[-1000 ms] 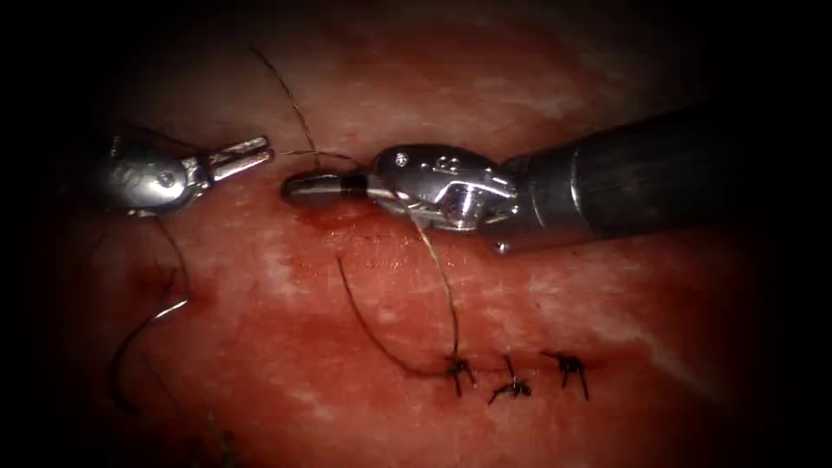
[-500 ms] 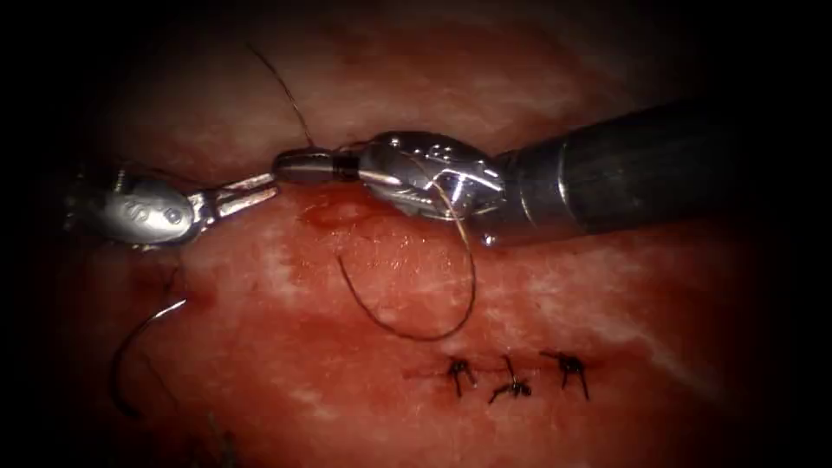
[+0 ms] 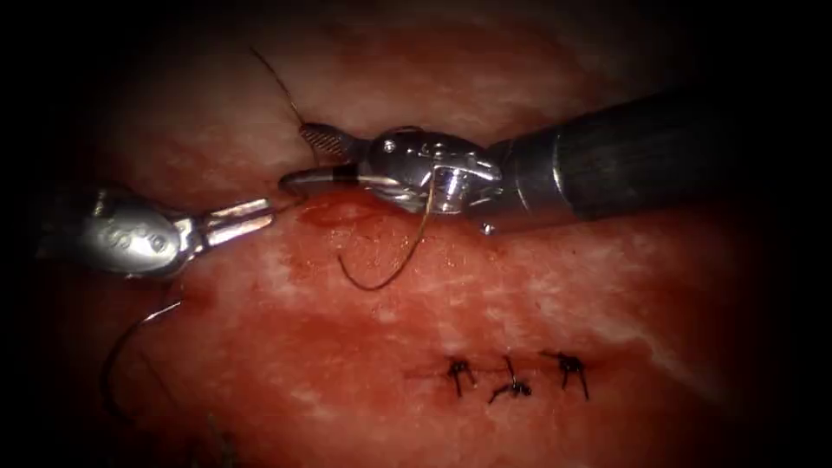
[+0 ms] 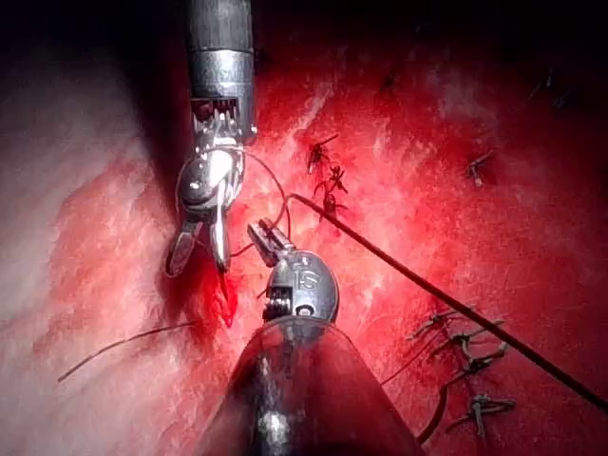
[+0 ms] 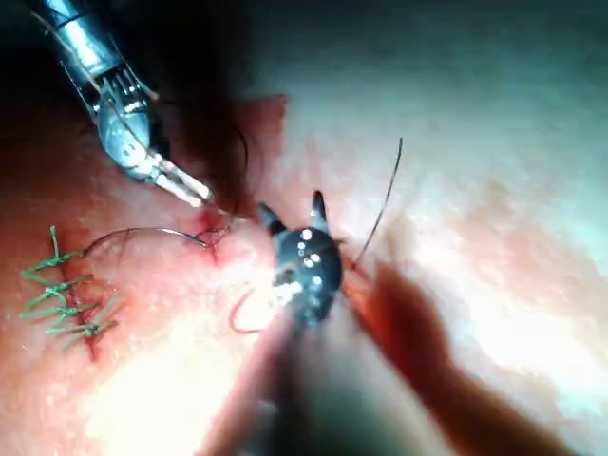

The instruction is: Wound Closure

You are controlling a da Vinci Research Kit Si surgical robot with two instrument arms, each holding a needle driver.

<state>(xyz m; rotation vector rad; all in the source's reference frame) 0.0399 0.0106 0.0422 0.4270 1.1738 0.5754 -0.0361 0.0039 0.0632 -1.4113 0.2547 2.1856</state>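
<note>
**Right claw spread, left claw pinching thread, needle loose on the tissue**

The right claw [image 3: 295, 156] stands open. Its ridged upper jaw is lifted away from the lower one, and nothing lies between them. The right wrist view shows the same spread jaws [image 5: 292, 209], and so does the left wrist view [image 4: 198, 268].

The left claw [image 3: 269, 208] is closed, just below and to the left of the right claw's lower jaw, close to it. It appears to pinch a fine strand of the thread [image 3: 399, 269] at its very tip. In the left wrist view the closed tip [image 4: 264, 237] has thread at it too.

From the right tool's wrist the thread hangs in a slack loop, curving down over the tissue [image 3: 347, 416] and back up to the left. A free end of thread rises up and to the left from beside the upper jaw.

A patch of red fluid [image 3: 334, 212] sits on the tissue directly under the right claw.

The needle [image 3: 139, 328] lies loose on the tissue, below the left tool and well to the left of the stitched line. Neither tool holds it. I cannot tell whether its far end is in the tissue.

Three knotted stitches [image 3: 511, 386] sit in a row, well below the right tool.
</note>
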